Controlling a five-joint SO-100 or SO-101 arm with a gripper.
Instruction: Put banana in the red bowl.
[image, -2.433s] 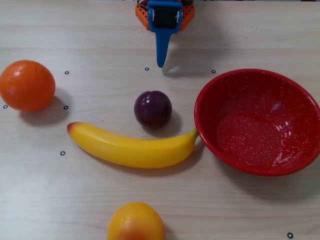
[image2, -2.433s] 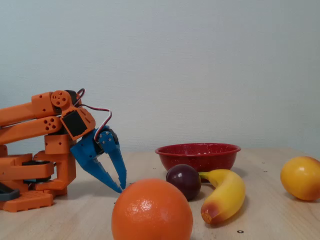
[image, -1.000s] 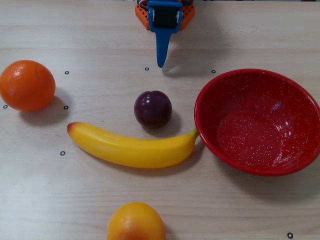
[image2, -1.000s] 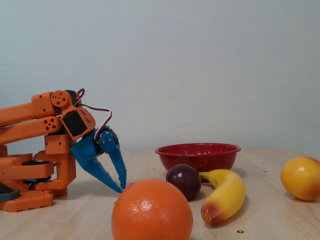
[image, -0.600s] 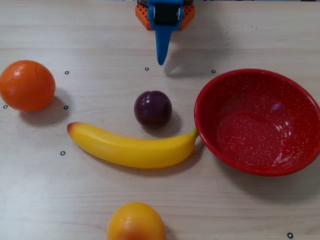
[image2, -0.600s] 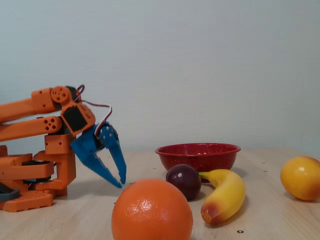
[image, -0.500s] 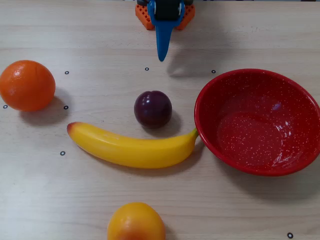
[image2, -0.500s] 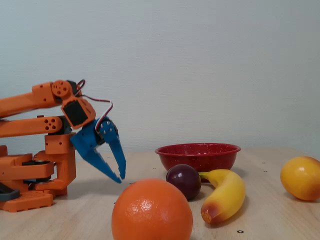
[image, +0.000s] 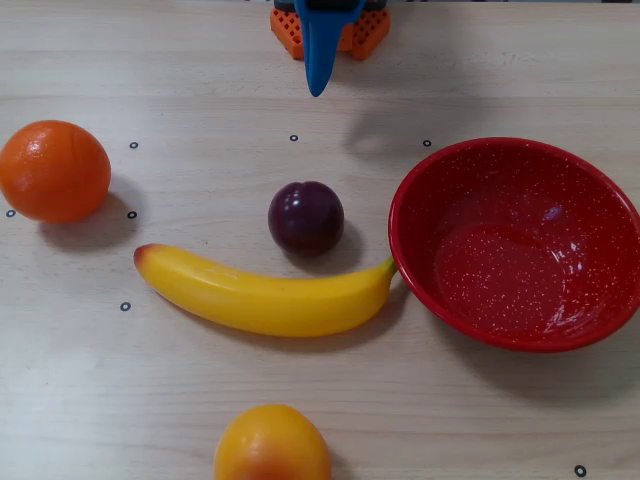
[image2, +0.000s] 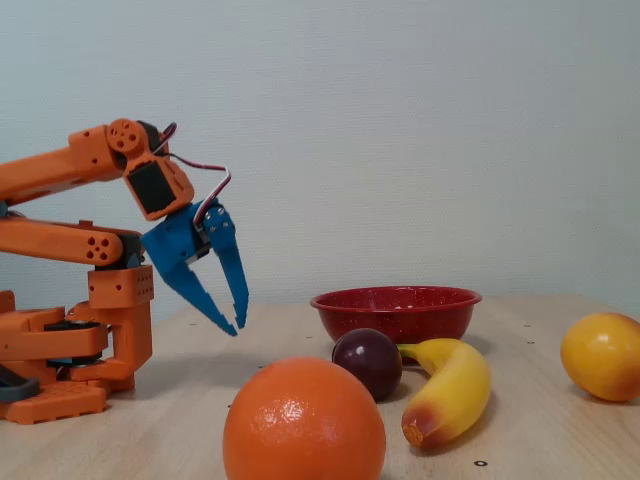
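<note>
In the fixed view, the orange (image2: 304, 420) stands nearest the camera, with the banana (image2: 447, 391) and the plum (image2: 367, 362) just behind it and a yellow-orange fruit (image2: 601, 355) off to the right. The red bowl (image2: 395, 311) sits farther back, and it is empty in the overhead view. The banana lies flat on the table (image: 480, 420), and its greenish stem end touches or nearly touches the bowl's rim (image: 392, 225). In the overhead view its long axis runs left to right, crosswise to the arm's reach from the top edge. The gripper (image2: 228, 312) hangs in the air near the arm base (image2: 60, 350), well apart from the banana, with the plum between them. Its blue jaws are shut and hold nothing. The reach probably has to pass over or beside the plum, with the jaws closing across the banana's width.
</note>
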